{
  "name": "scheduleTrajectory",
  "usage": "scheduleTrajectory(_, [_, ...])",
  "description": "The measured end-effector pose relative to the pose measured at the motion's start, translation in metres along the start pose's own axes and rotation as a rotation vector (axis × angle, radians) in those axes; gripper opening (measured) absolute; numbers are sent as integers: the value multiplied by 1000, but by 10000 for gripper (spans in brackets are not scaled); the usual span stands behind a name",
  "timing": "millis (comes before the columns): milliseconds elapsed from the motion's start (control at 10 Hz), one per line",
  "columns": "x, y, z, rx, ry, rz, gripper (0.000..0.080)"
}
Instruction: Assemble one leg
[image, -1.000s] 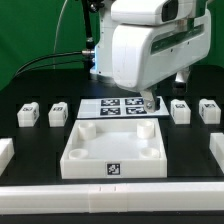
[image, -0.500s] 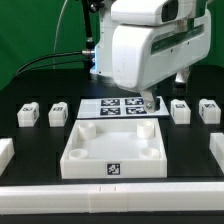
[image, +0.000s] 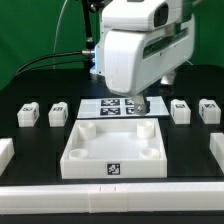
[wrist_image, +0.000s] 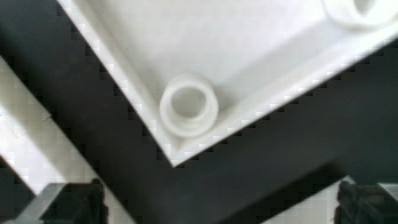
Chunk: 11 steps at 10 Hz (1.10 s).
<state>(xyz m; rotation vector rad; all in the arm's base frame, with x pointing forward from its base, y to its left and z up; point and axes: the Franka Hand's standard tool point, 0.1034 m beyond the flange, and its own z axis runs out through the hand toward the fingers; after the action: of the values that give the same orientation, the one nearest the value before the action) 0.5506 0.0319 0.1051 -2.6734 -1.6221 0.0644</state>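
Four small white legs with square tags stand on the black table, two at the exterior view's left (image: 28, 114) (image: 59, 113) and two at its right (image: 181, 110) (image: 209, 109). The large white square panel (image: 110, 148) lies in the middle. My gripper (image: 141, 104) hangs over the panel's near right corner, mostly hidden by the arm's body. In the wrist view the gripper (wrist_image: 217, 210) is open and empty, with dark fingertips (wrist_image: 71, 205) at both edges. Below it lies the panel's corner (wrist_image: 267, 60) with a round socket (wrist_image: 189, 105). No leg shows in the wrist view.
The marker board (image: 112, 106) lies flat behind the panel, under the arm. White rails stand at the exterior view's left edge (image: 5, 150), its right edge (image: 217, 150) and along the front (image: 110, 200). A green backdrop stands behind.
The arm has shifted a little toward the exterior view's left. The legs and the panel have not moved.
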Motion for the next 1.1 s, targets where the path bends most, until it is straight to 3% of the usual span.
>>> scheduleTrajectory(100, [-9,-5,3,-2,1,-67,650])
scheduleTrajectory(300, [-32,-19,9,20,-11,-162,650])
scheduleTrajectory(900, [-36,-24,13,30,-15,-178,650])
scheduleTrajectory(1100, [-47,-34,20,38,-14,-301,650])
